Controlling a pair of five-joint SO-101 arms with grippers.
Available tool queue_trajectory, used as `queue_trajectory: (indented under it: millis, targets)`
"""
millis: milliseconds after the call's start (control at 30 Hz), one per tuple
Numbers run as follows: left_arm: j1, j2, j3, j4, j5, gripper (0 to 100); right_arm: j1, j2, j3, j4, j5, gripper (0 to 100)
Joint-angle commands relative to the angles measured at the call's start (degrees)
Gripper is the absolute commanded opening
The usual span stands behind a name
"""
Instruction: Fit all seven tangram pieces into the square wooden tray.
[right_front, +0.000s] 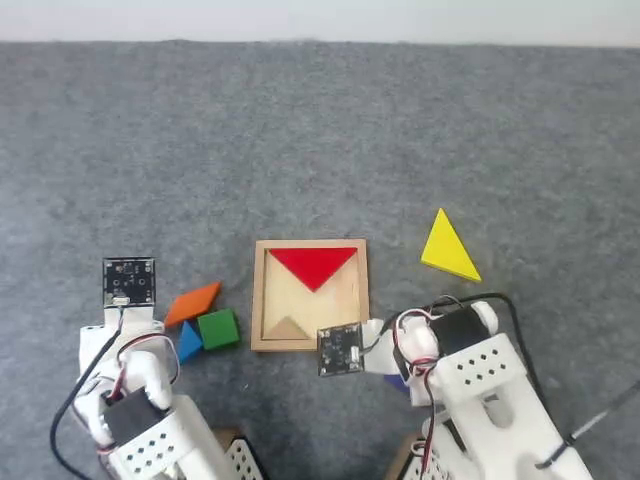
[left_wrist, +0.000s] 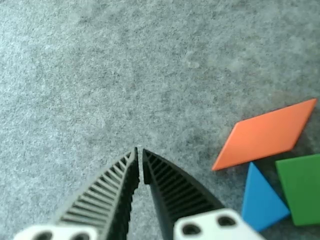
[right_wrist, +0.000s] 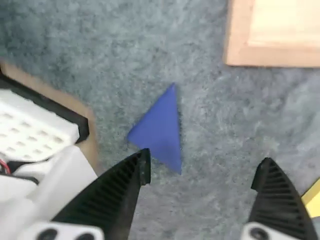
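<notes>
A grey felt mat (right_front: 320, 130) covers the table, and the two arms sit at its near edge: the left arm (right_front: 135, 400) near the left corner, the right arm (right_front: 480, 380) just right of the tray. The square wooden tray (right_front: 259, 300) lies flat at the middle of the mat, between the arms. Inside it, a large red triangle (right_front: 314, 264) fills the far side with its long edge along the far rim and its point toward the centre. Well right of the tray, a yellow triangle (right_front: 446, 248) lies alone on the mat. Left of the tray three pieces cluster together: an orange parallelogram (left_wrist: 265, 134), a green square (left_wrist: 302, 187) just beside the tray's left rim, and a light blue triangle (left_wrist: 260, 200) tucked against both. The left gripper (left_wrist: 139, 150) hangs over bare mat beside that cluster, its tips pressed together on nothing. The right gripper (right_wrist: 205, 162) hovers low with its jaws spread wide — a dark blue triangle (right_wrist: 160, 130) lies flat on the mat just past one fingertip, near the tray's front corner. A small tan triangle (right_front: 288, 328) sits against the tray's near rim.
</notes>
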Motion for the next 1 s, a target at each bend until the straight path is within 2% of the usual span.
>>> queue_trajectory:
  millis: [0,200,333,600,833,967]
  targets:
    - [-0.09,-1.32,-0.4,0.0,-0.53,1,1.19,5.58,1.14,-0.66,6.07,33.9]
    - [-0.09,-1.32,-0.4,0.0,-0.53,1,1.19,22.99,1.05,-8.48,7.38,33.6]
    - [-0.09,-1.32,-0.4,0.0,-0.53,1,1.27,28.18,1.67,-13.49,7.3,33.6]
    - [-0.09,-1.32,-0.4,0.0,-0.53,1,2.24,23.87,3.78,-22.37,4.48,33.6]
    - [-0.09,-1.32,-0.4,0.0,-0.53,1,8.92,15.52,8.79,-33.8,4.31,33.5]
    - [-0.09,-1.32,-0.4,0.0,-0.53,1,10.51,7.43,11.69,-34.51,4.13,33.5]
